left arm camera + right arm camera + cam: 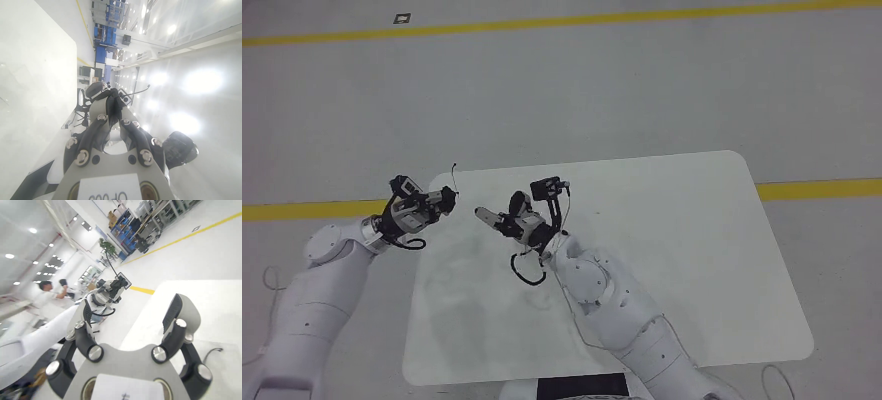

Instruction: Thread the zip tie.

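The right gripper (130,301) is nearest, above the white counter (208,298). Its fingers (174,308) are spread wide with nothing between them. In the top view this gripper (492,217) is over the left part of the counter (672,250) and points toward the other arm.

A little beyond it, near the counter's left edge, is the left gripper (445,201). Its fingers (98,106) are pressed together and pinch the zip tie (139,91) by one end. From the right wrist view, the left gripper (120,283) is ahead of the open fingers but apart from them.

Farthest is the free part of the zip tie (110,263), which stands out from the left gripper into the air and curves slightly. It is also seen as a thin dark line (454,178) in the top view. Its tip looks a bit thicker, but I cannot tell if it is the head or the tail.

I judge that the step in hand is for the right gripper to take this free end. To do it well, it should approach slowly and place its fingers across the strap, near the tip. The left grip must stay firm, because the strap is thin and springy and can flick aside. The threading itself is not yet begun
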You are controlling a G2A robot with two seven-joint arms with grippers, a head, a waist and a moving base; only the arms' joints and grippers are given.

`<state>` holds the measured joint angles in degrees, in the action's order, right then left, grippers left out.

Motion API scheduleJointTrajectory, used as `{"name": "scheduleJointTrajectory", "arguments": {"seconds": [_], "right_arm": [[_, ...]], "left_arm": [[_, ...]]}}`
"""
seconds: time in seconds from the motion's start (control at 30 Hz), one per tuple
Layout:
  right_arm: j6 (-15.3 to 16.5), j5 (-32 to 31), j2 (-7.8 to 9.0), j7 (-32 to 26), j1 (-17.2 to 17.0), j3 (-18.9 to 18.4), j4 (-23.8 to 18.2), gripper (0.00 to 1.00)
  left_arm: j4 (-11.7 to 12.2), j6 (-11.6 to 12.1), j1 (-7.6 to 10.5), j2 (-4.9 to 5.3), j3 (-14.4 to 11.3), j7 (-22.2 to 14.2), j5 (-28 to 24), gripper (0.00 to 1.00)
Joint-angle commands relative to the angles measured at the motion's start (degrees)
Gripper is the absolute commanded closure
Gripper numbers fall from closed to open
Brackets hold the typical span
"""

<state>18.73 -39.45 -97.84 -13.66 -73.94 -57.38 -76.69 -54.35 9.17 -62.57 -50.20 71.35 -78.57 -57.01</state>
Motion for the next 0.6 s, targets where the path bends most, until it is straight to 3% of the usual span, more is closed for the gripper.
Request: {"name": "scheduleJointTrajectory", "arguments": {"seconds": [0.0, 0.1, 0.17, 0.23, 0.5, 0.57], "right_arm": [[0.75, 7.83, 0.05, -4.48, 1.43, -0.62, 1.65, 0.0], [0.75, 17.31, 0.01, -9.72, 3.48, -0.77, 4.05, 0.0], [0.75, 25.66, -0.12, -13.69, 5.09, -0.96, 6.24, 0.0], [0.75, 25.66, -0.12, -13.69, 5.09, -0.96, 6.24, 0.0], [0.48, 25.79, -0.1, -13.56, 4.93, -1.02, 6.45, 0.0], [0.66, 30.78, -0.12, -14.75, 4.32, -1.33, 7.44, 0.0]], "left_arm": [[0.63, -0.11, 0.34, -0.05, -0.16, -1.07, -0.34, 1.0], [-0.12, -0.69, 0.21, -0.05, -0.99, -1.07, -1.34, 1.0], [-0.88, -2.46, 0.05, -0.02, -1.99, -1.07, -2.46, 1.0], [0.29, -1.76, 0.53, 0.04, -2.1, -1.07, -2.74, 1.0], [0.29, -1.82, 0.45, 0.02, -2.13, -0.58, -2.71, 1.0], [-0.67, -2.06, -0.05, -0.08, -2.3, 1.03, -2.38, 1.0]]}}
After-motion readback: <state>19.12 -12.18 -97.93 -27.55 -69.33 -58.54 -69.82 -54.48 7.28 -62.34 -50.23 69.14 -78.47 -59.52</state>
